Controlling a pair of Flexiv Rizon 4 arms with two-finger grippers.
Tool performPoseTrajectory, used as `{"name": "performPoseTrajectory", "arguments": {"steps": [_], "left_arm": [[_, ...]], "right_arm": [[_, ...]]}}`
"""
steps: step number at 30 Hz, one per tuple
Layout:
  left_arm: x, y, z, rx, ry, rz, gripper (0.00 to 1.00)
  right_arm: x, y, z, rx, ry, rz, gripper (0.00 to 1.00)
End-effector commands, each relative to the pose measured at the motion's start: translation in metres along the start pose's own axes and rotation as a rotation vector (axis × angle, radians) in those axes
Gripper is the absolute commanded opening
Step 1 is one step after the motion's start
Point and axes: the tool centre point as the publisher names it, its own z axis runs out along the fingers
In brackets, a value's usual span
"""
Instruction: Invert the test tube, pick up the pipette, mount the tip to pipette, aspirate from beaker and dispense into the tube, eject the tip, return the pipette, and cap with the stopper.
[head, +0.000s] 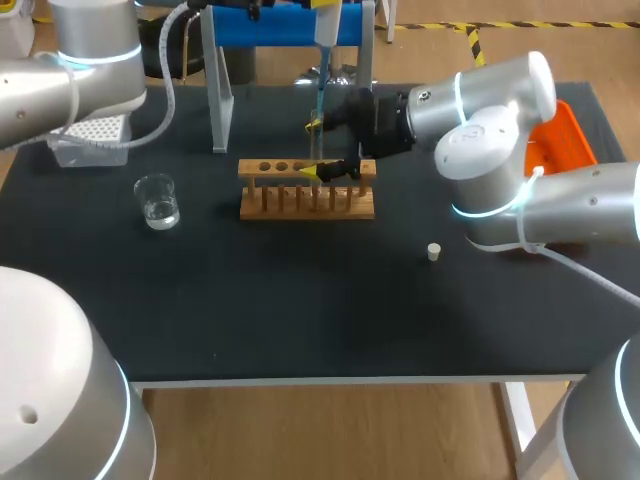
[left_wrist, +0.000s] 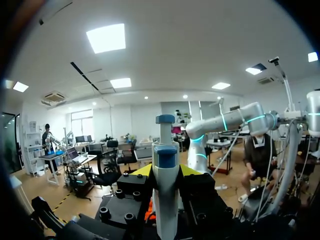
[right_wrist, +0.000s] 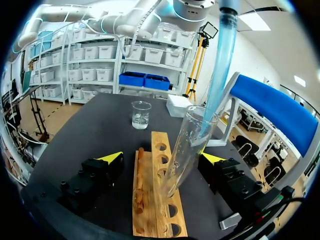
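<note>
A clear test tube (right_wrist: 184, 152) stands mouth up and leaning in the wooden rack (head: 307, 203). My right gripper (right_wrist: 162, 158) is open, one yellow fingertip on each side of the tube, neither touching it. In the head view the right gripper (head: 313, 148) sits at the rack's back edge. My left gripper (left_wrist: 165, 170) is shut on the pipette (left_wrist: 165, 175), holding it upright above the rack. The pipette's blue tip (right_wrist: 218, 65) reaches down into the tube's mouth. Left of the rack stands a beaker (head: 158, 202) with some clear liquid. The small white stopper (head: 434, 252) lies on the table to the rack's right.
A white tip box (head: 92, 138) sits at the back left. The blue pipette stand (head: 290, 25) on grey legs rises behind the rack. An orange tray (head: 562, 138) lies at the back right, partly behind my right arm.
</note>
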Motion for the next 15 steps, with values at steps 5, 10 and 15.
{"name": "performPoseTrajectory", "arguments": {"steps": [5,10,15], "left_arm": [[0.001,-0.011,0.005,-0.016,-0.005,0.006,0.00],[0.003,-0.017,0.007,-0.027,-0.007,0.009,0.00],[0.008,-0.025,0.008,-0.041,-0.013,0.016,0.00]], "right_arm": [[0.000,0.000,0.000,0.001,0.000,0.000,1.00],[0.000,0.000,0.000,0.001,0.000,0.000,1.00],[0.000,0.000,0.000,0.001,0.000,0.000,1.00]]}}
